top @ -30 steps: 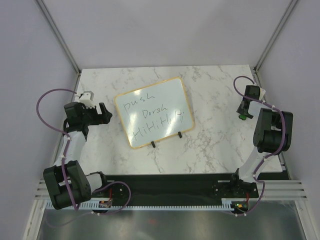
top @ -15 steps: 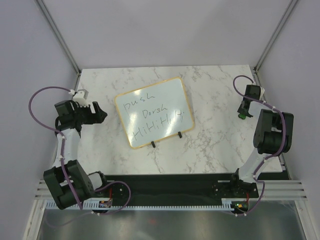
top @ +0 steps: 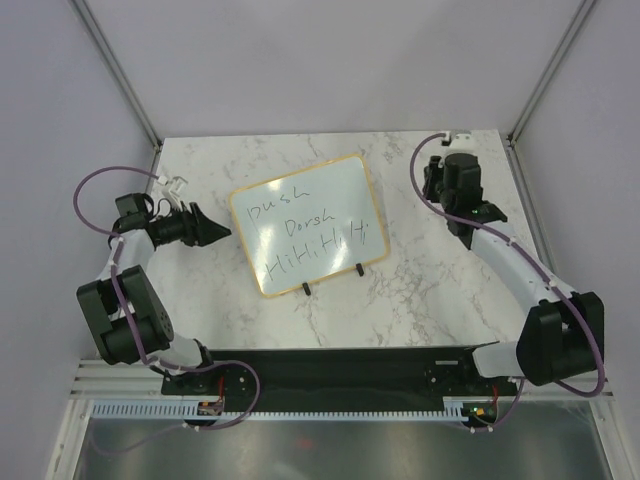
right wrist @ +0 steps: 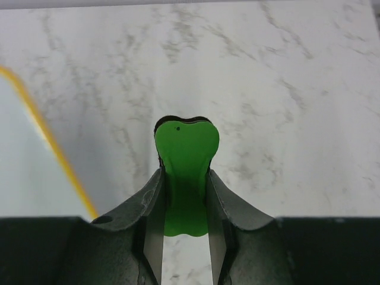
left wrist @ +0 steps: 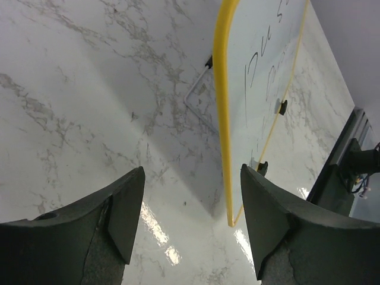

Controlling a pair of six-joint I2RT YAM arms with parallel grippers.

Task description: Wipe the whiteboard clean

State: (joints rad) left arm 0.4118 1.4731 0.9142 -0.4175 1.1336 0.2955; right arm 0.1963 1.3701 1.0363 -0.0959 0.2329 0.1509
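The whiteboard stands tilted on two black feet mid-table, with a tan frame and black handwriting on it. My left gripper is open and empty, low over the table just left of the board's left edge. The left wrist view shows the board's yellow frame between and beyond my open fingers. My right gripper is off the board's upper right corner, apart from it. It is shut on a green eraser. The board's corner shows at the left of the right wrist view.
The marble table has metal posts at its back corners. A black base strip runs along the near edge. A wire stand props the board from behind.
My right arm swung from the table's right edge in toward the board's upper right corner. My left gripper turned and now points at the board's left edge.
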